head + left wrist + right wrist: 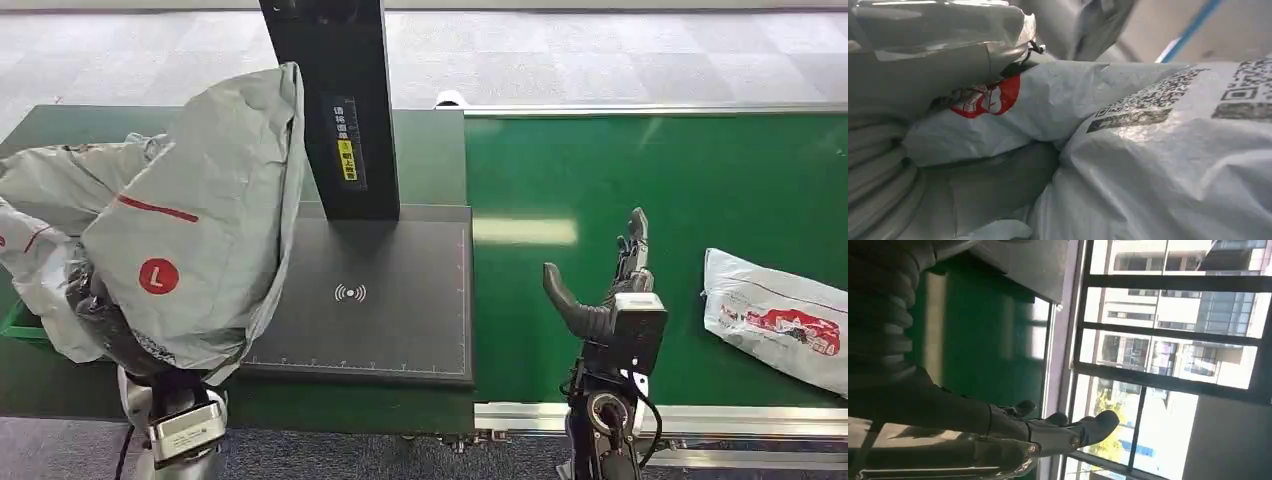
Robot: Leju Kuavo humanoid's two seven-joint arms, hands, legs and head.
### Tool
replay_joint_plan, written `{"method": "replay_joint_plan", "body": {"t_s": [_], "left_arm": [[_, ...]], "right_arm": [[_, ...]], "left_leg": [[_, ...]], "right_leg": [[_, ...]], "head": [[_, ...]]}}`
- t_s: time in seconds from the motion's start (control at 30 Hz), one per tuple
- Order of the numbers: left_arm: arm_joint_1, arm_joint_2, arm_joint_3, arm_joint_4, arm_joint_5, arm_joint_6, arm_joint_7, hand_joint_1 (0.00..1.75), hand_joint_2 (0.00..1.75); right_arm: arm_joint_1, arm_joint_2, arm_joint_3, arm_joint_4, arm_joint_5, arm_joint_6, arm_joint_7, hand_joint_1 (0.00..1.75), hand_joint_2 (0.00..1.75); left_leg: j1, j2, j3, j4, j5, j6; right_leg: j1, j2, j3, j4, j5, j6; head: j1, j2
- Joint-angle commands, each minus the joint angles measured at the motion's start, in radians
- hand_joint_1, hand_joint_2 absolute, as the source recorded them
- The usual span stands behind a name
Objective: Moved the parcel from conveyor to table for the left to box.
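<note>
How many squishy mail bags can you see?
At least 3: one white parcel on the green conveyor, one big grey parcel lifted by the left arm, and another grey parcel behind it. More may be hidden.

Crumpled grey parcel bags (1148,165) press close against the camera. One bag (1013,120) carries a red and white printed mark, and the nearest one bears black QR-style codes (1158,92). The hand's grey ribbed cover (875,165) lies against the bags.

Black scanner post (335,110) upright on dark pad (380,300) w/ wireless symbol.
</note>
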Motion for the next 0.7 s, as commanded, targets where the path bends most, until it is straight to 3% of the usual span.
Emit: {"method": "replay_joint_plan", "body": {"t_s": [0.03,0.2,0.27,0.3,0.4,0.43,0.47,0.5,0.7], "left_arm": [[-0.006,-0.002,0.140,0.060,-0.057,0.004,0.003,1.75,1.75],[-0.024,-0.016,0.207,0.201,-0.108,0.004,0.003,1.75,1.75],[-0.079,0.014,0.250,0.375,-0.293,0.004,0.167,1.75,1.75],[-0.109,0.025,0.261,0.442,-0.385,-0.010,0.307,1.75,1.75],[-0.135,0.048,0.303,0.524,-0.409,-0.075,0.467,1.75,1.75],[-0.137,0.053,0.303,0.525,-0.409,-0.077,0.467,1.75,1.75],[-0.150,0.058,0.330,0.570,-0.452,-0.217,0.600,1.75,1.75],[-0.162,0.061,0.344,0.608,-0.427,-0.311,0.638,1.75,1.75],[-0.171,0.067,0.349,0.636,-0.422,-0.312,0.633,1.75,1.75]], "right_arm": [[0.013,-0.025,0.032,0.031,-0.014,0.013,-0.009,0.00,1.75],[0.030,-0.026,0.027,0.018,-0.020,0.030,-0.015,0.00,1.75],[0.055,-0.028,0.017,-0.015,-0.013,0.035,-0.010,0.00,1.75],[0.062,-0.027,0.010,-0.030,-0.001,0.048,-0.002,0.00,1.75],[0.043,-0.023,0.005,-0.018,0.018,0.079,0.012,0.00,1.75],[0.037,-0.022,0.004,-0.014,0.019,0.080,0.014,0.00,1.75],[0.029,-0.017,-0.006,-0.008,0.020,0.081,0.017,0.00,1.75],[0.028,-0.020,-0.008,-0.007,0.022,0.089,0.019,0.00,1.75],[0.031,-0.021,-0.012,-0.010,0.022,0.094,0.019,0.00,1.75]], "left_leg": [[0.000,0.000,0.005,-0.003,0.000,0.000],[0.000,0.000,0.004,-0.002,0.000,0.001],[-0.001,-0.002,0.006,-0.004,0.000,0.001],[-0.001,-0.003,0.005,-0.003,0.001,0.001],[-0.001,-0.002,0.004,-0.003,0.001,0.000],[-0.001,0.000,0.003,-0.002,0.001,0.000],[-0.001,0.001,0.005,-0.003,0.001,0.000],[-0.001,0.004,0.005,-0.002,0.000,0.000],[0.000,0.002,0.004,-0.001,0.000,0.001]], "right_leg": [[0.000,0.000,0.005,-0.002,-0.001,-0.001],[0.000,0.000,0.004,-0.002,0.000,0.000],[-0.001,-0.001,0.006,-0.003,0.000,0.000],[-0.001,-0.003,0.005,-0.002,-0.001,0.000],[-0.001,-0.002,0.004,-0.002,0.000,-0.001],[-0.001,0.000,0.003,-0.001,0.000,0.000],[-0.001,0.002,0.004,-0.002,0.001,-0.001],[-0.001,0.004,0.003,-0.002,0.001,-0.002],[0.000,0.002,0.002,-0.001,0.000,-0.001]], "head": [[0.000,0.000],[0.000,0.000],[0.000,0.000],[0.000,0.000],[0.000,0.000],[0.000,0.000],[0.000,0.000],[0.000,0.000],[0.000,0.000]]}}
